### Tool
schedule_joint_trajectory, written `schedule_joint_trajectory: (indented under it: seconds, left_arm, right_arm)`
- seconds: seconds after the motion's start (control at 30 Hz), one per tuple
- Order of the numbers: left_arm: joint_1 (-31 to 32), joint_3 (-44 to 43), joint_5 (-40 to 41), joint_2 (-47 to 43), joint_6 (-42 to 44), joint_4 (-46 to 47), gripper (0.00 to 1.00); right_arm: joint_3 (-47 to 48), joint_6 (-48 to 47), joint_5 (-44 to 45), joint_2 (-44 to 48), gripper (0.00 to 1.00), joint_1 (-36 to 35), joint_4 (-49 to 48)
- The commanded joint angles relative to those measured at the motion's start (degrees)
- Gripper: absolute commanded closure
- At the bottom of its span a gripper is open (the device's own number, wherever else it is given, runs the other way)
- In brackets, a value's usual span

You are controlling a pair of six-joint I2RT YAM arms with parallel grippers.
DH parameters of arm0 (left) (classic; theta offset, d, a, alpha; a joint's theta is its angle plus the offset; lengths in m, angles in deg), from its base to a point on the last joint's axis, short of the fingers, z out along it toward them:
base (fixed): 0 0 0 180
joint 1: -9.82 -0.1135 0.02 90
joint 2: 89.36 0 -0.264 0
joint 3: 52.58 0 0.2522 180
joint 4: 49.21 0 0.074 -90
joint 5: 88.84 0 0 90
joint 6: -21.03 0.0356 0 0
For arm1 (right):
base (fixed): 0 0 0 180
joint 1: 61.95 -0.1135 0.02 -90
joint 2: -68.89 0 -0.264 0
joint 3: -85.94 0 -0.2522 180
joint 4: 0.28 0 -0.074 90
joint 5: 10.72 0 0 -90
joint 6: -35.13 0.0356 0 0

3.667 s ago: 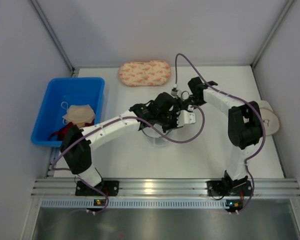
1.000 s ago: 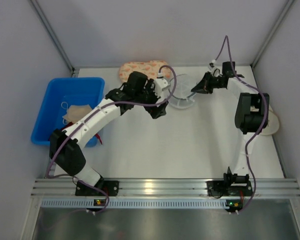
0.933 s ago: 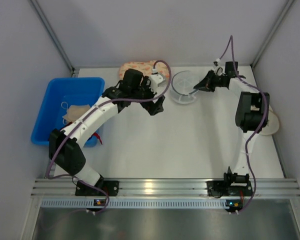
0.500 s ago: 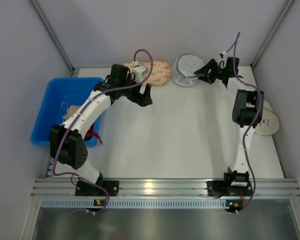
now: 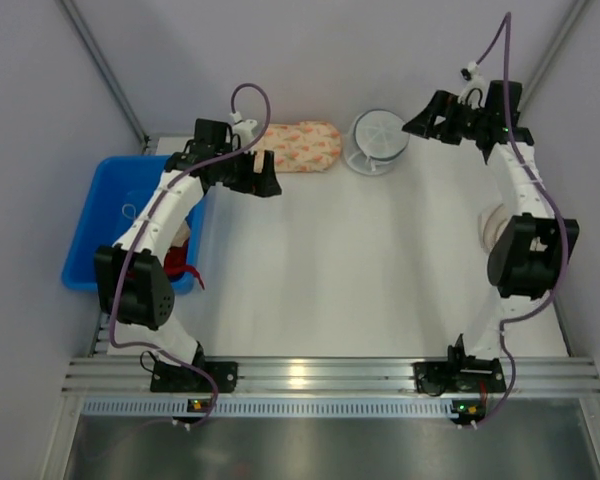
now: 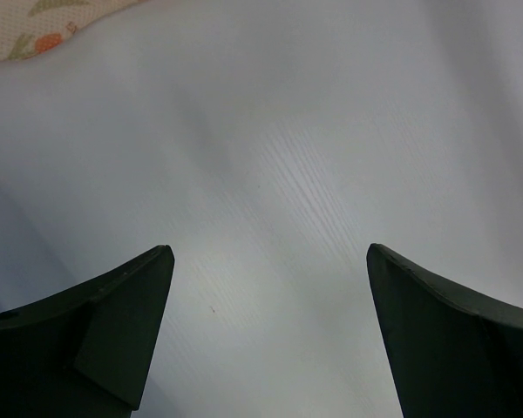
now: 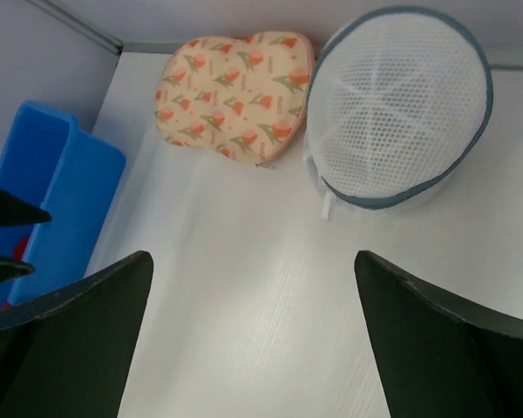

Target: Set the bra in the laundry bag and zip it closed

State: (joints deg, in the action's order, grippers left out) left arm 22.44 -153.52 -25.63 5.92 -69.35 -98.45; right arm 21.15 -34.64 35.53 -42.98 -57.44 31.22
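The laundry bag (image 5: 378, 140) is a round white mesh dome with a grey-blue rim. It rests at the back of the table, apart from both grippers. In the right wrist view the laundry bag (image 7: 399, 109) lies ahead and to the right, a small white tab (image 7: 329, 205) hanging at its near edge. My right gripper (image 5: 412, 125) (image 7: 251, 257) hovers open beside the bag with nothing between its fingers. Over bare table near the bin, my left gripper (image 5: 264, 183) (image 6: 268, 251) stands open and empty. The bra shows in no view.
A peach patterned pouch (image 5: 292, 146) (image 7: 235, 96) lies just left of the bag. A blue bin (image 5: 110, 180) (image 7: 52, 200) with beige cloth and something red stands at the left edge. A beige round object (image 5: 492, 225) sits at the right, partly behind my right arm.
My right gripper carried the bag to the back of the table, opened, let it go and drew back to the right. The left arm swung left toward the bin.
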Motion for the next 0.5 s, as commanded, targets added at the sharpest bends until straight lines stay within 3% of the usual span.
schedule_joint_trajectory:
  seconds: [0.0,0.2,0.47]
  left_arm:
    - [-0.05,-2.30,1.56,0.78,-0.67,-3.71,0.02]
    - [-0.05,1.12,2.26,-0.62,1.79,-4.07,0.02]
    - [0.03,12.35,7.88,-10.37,4.86,-3.10,0.02]
  right_arm:
    - [-4.75,-18.76,4.79,11.75,0.00,-0.47,12.74]
    - [-17.47,-33.57,14.64,28.44,0.01,-4.07,22.43]
    - [-42.26,-32.44,16.67,49.10,0.01,-4.07,16.55]
